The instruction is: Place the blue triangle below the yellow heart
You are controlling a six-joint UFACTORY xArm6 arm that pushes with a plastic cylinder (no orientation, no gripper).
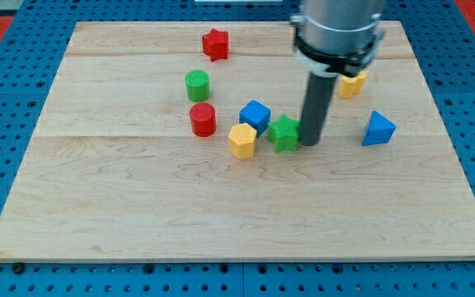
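Observation:
The blue triangle (378, 129) lies on the wooden board at the view's right. The yellow heart (352, 83) lies above and a little left of it, partly hidden behind the arm. My tip (311, 143) rests on the board just right of the green star (284, 133), touching or nearly touching it, and about 80 px left of the blue triangle.
A blue cube (255, 115) and a yellow hexagon (242, 140) sit left of the green star. A red cylinder (203, 120), a green cylinder (197, 85) and a red star (215, 44) lie further left and up. The board's edge (237, 257) runs along the bottom.

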